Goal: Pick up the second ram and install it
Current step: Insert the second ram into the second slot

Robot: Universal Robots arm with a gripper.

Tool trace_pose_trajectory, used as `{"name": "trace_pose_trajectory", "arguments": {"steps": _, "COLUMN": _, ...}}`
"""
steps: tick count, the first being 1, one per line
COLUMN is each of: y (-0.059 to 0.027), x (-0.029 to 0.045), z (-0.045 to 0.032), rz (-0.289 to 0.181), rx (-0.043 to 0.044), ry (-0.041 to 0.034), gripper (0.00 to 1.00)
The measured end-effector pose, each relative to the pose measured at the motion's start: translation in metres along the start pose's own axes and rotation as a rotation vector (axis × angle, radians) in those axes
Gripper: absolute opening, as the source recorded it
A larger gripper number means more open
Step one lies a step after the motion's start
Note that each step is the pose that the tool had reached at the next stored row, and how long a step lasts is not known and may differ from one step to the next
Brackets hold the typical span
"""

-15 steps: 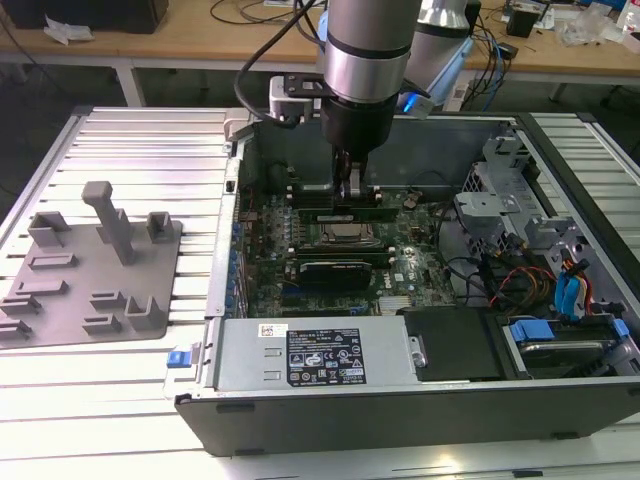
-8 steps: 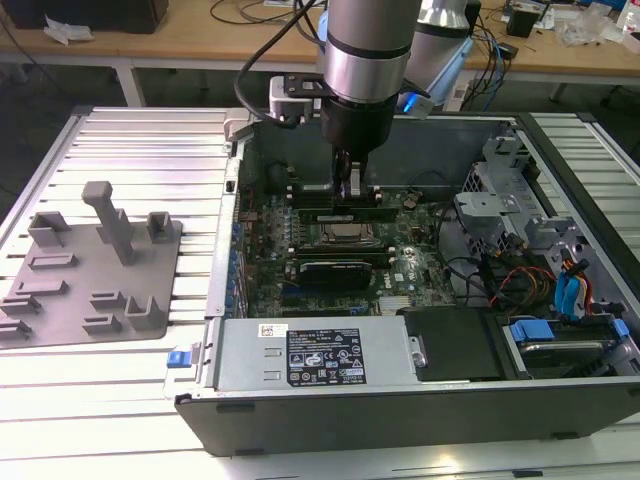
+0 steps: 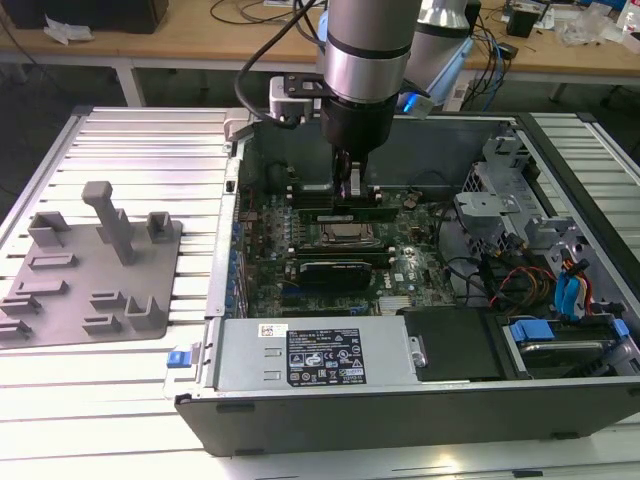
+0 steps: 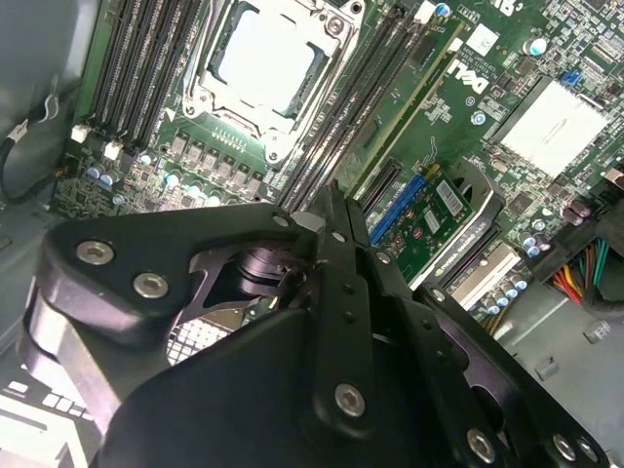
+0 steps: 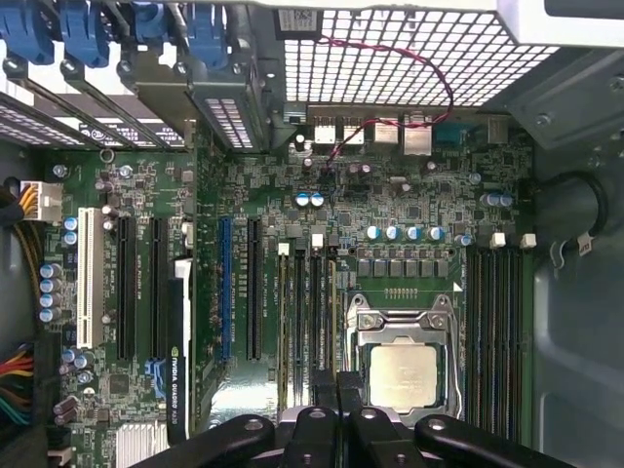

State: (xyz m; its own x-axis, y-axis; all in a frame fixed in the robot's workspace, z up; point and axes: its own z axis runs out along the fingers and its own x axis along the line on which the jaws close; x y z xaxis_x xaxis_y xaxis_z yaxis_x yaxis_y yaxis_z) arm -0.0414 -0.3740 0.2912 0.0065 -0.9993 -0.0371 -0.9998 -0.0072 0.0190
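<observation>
- Exterior view: arm reaches straight down into the open computer case [image 3: 400,425]. The gripper [image 3: 350,192] hangs just at 6 o'clock of the CPU socket [image 3: 345,237].
- The second ram [image 3: 322,214] is directly under the gripper, held in the air above the slot bank at 6 o'clock of the socket. It hangs with its long edge down, level, running from 9 to 3 o'clock.
- Its look: a long, thin, flat stick with a dark face and a narrow green board edge along it. Chips and label are too small to make out.
- The fingertips meet the stick's top edge near its middle.
- In both wrist views the gripper [image 4: 333,195] [image 5: 336,382] has its black fingers [image 5: 320,390] drawn almost together, with only a hairline slit between.
- They pinch the stick.
- Both wrist views show the tips over the black slots beside the socket [image 4: 263,58] [image 5: 402,375].
- Another green stick [image 4: 409,112] [image 5: 283,322] stands in that bank's slot farthest from the socket.
- A grey holder tray [image 3: 90,290] lies at 9 o'clock of the case, well apart.
</observation>
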Motion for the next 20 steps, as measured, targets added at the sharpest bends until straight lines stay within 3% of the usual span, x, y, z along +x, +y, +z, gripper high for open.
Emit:
{"name": "trace_pose_trajectory", "arguments": {"steps": 13, "y": -0.0002, "x": 0.0003, "z": 0.0093, "rz": 0.0, "rx": 0.0002, "ry": -0.0005, "gripper": 0.09}}
{"name": "trace_pose_trajectory", "arguments": {"steps": 20, "y": -0.0004, "x": 0.001, "z": 0.0214, "rz": 0.008, "rx": 0.0003, "ry": 0.0019, "gripper": 0.09}}
